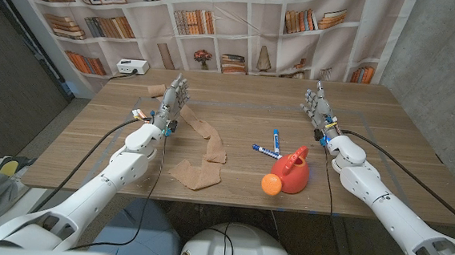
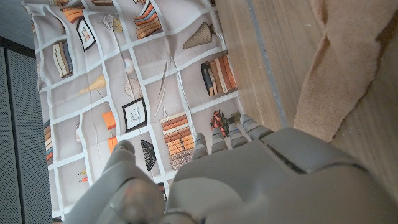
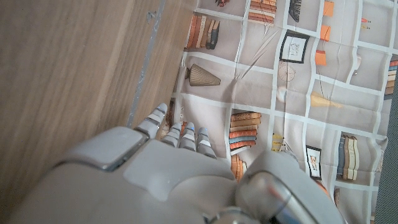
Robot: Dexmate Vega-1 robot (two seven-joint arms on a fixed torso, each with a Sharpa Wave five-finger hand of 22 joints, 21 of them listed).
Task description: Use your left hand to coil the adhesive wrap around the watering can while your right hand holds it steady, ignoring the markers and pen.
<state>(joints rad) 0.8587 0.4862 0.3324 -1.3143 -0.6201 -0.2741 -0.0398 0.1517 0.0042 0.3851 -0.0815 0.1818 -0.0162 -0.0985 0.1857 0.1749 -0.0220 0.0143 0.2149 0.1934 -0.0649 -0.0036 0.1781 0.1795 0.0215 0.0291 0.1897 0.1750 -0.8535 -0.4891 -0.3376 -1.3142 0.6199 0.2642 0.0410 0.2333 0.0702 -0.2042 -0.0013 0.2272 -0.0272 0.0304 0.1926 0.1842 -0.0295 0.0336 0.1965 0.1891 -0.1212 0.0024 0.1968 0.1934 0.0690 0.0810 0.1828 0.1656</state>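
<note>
A small red-orange watering can point(image 1: 292, 174) lies on the wooden table point(image 1: 238, 96) near its front edge, toward the robot's right, its round orange rose facing the camera and the handle up at the far side. It looks like thin moulded plastic — light, stiff and smooth, likely to skid or roll under a sideways pull, so the steadying grip would probably be best taken around the body or through the handle, clear of the band where the wrap must go.

To its left the adhesive wrap point(image 1: 203, 151) trails across the boards as a tan, crinkled ribbon, running from beside the left hand point(image 1: 173, 101) down to a loose folded patch near the front edge. It appears soft, limp and very light; being self-clinging, it may stick to itself where it folds, so a free end looks the better place to pinch. In the left wrist view its fuzzy edge point(image 2: 348, 68) lies just beside that hand.

The left hand is held level, pointing forward, at the wrap's far end, fingers extended and apart, holding nothing. The right hand point(image 1: 319, 106) is raised the same way, empty and spread, well behind the can. Between can and wrap lie blue-and-white markers point(image 1: 270, 147) — to be left alone. No coiling has begun.
</note>
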